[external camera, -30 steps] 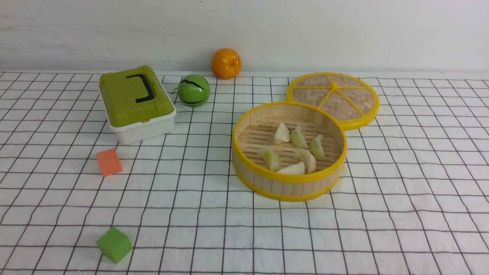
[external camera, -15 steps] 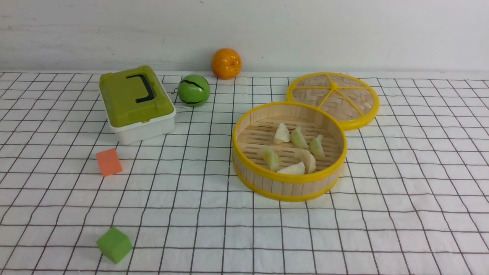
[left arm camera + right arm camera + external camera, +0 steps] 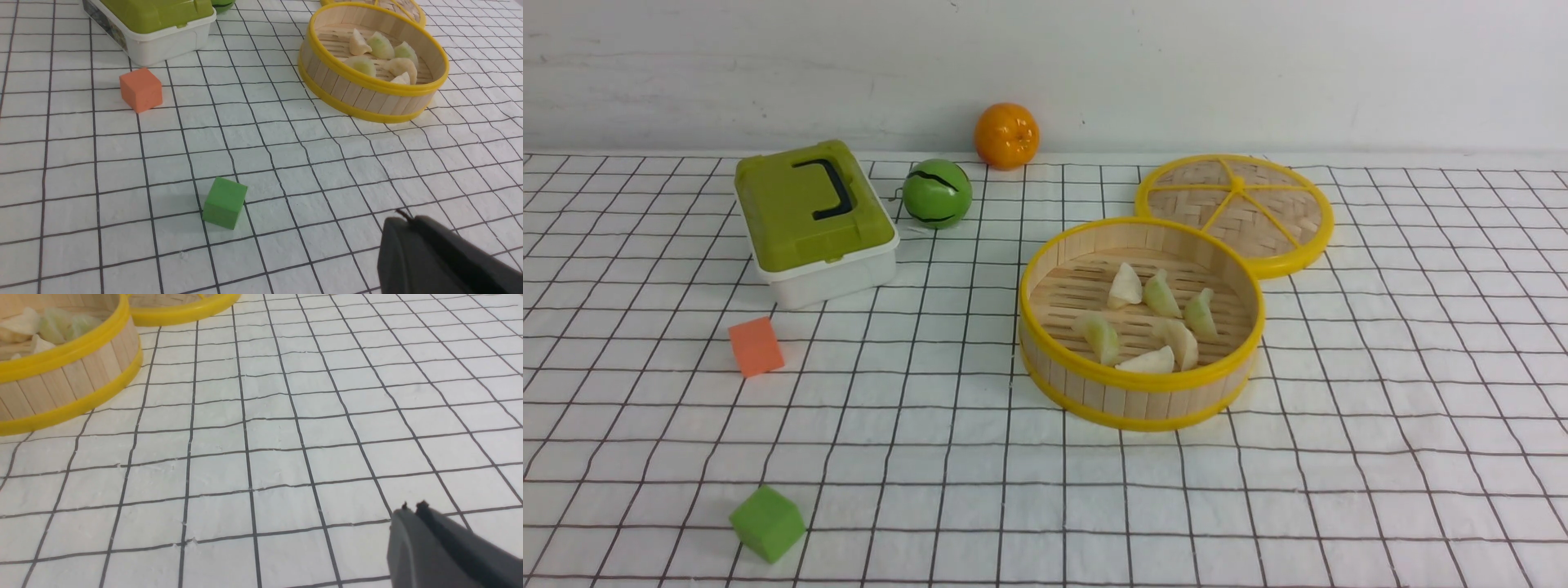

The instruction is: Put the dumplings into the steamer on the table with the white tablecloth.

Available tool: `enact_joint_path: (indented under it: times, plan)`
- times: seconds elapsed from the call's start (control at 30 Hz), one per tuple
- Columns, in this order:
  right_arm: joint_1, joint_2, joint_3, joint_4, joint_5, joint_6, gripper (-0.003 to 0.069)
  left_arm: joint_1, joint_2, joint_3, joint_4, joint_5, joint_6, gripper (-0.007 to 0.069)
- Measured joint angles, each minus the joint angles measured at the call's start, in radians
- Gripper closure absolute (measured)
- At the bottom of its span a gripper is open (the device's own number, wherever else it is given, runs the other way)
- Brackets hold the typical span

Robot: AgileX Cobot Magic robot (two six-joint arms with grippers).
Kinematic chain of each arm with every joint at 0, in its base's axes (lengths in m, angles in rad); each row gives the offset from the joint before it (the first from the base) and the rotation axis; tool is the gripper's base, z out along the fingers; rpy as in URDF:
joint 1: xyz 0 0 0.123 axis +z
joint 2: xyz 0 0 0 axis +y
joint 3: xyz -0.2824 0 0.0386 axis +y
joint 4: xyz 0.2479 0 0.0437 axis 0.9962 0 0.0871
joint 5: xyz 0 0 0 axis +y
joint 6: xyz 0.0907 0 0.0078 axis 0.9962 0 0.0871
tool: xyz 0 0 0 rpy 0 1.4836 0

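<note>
Inside the steamer (image 3: 1045,347), six dumplings (image 3: 1159,295) rest on the slatted floor. Left claw (image 3: 402,216) and right claw (image 3: 412,508) are fully closed, holding nothing, away from the steamer.

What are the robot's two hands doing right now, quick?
Left gripper: closed, holding nothing.
Right gripper: closed, holding nothing.

Six dumplings (image 3: 1152,318) are sitting inside the steamer (image 3: 1141,392), its woven lid (image 3: 1235,208) lying just behind on the white tablecloth (image 3: 1380,425).
</note>
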Motion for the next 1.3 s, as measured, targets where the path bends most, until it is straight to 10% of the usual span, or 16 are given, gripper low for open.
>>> enact_joint_path:
  times: [0.33, 0.77, 1.3]
  plan:
    - [0.0, 0.0, 0.0, 0.0, 0.0, 0.0, 0.0666, 0.0, 0.0, 0.006, 0.0, -0.005, 0.0, 0.0629]
    - [0.0, 0.0, 0.0, 0.0, 0.0, 0.0, 0.0655, 0.283, -0.036, 0.429, -0.031, -0.698, 0.0, 0.0636]
    - [0.0, 0.0, 0.0, 0.0, 0.0, 0.0, 0.0634, 0.463, -0.22, 0.588, -0.026, -0.445, 0.099, 0.0636]
